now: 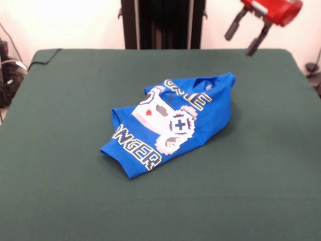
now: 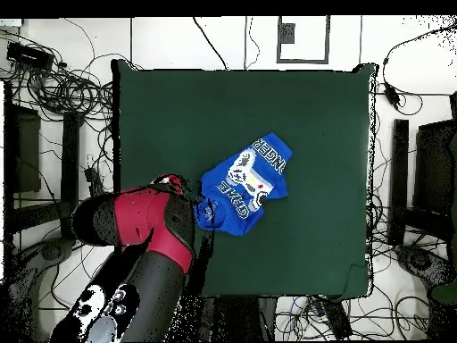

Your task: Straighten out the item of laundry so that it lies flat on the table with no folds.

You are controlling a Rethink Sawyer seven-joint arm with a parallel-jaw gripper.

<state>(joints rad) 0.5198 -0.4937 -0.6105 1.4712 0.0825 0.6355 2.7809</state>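
The item of laundry [image 1: 173,125], a bright blue T-shirt with a white-grey game-pad emblem and yellow-outlined white lettering, lies crumpled and folded over itself near the middle of the green table [image 1: 60,191]. In the overhead view the shirt [image 2: 245,183] sits slightly below the table's centre, on the green cloth [image 2: 321,116]. My gripper [image 1: 245,34] hangs high in the air at the upper right of the front view, above and beyond the shirt, open with nothing between its two dark fingers. In the overhead view the red and black arm [image 2: 143,223] covers the gripper, beside the shirt's left edge.
Cables and dark equipment [image 2: 54,89] lie on the floor around the table. A black column [image 1: 163,22] stands behind the table's far edge. Green cloth surrounds the shirt on all sides.
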